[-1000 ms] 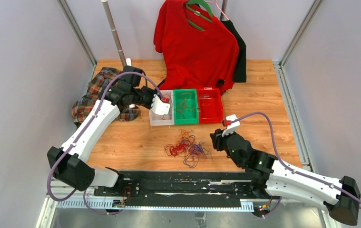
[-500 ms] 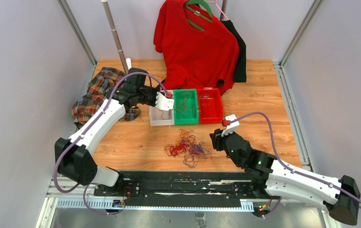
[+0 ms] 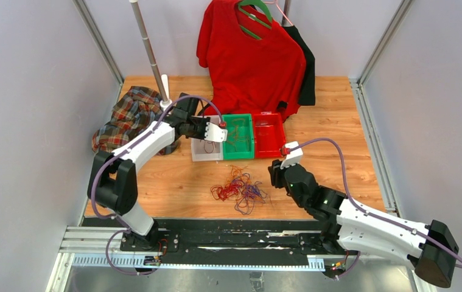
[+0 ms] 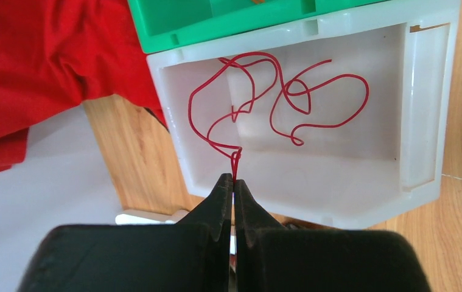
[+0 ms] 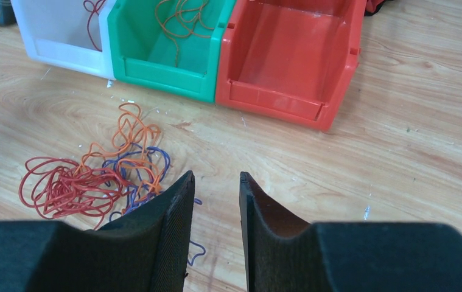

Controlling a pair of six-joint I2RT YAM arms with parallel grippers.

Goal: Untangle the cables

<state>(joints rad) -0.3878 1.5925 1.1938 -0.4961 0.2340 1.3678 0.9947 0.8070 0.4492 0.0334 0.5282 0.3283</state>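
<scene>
A tangle of red, orange and purple cables lies on the wooden table, seen also in the right wrist view as the cables. My left gripper is shut on one end of a red cable, whose loops hang down into the white bin. In the top view the left gripper hovers over the white bin. My right gripper stands open above bare wood, just right of the tangle, holding nothing; the top view puts the right gripper there too.
A green bin with orange wire and a red bin sit beside the white one. A red shirt hangs at the back, a plaid cloth lies at the left, and a metal pole stands nearby.
The left arm came down, carrying the red cable over the white bin. The right gripper crept slightly toward the bins.
</scene>
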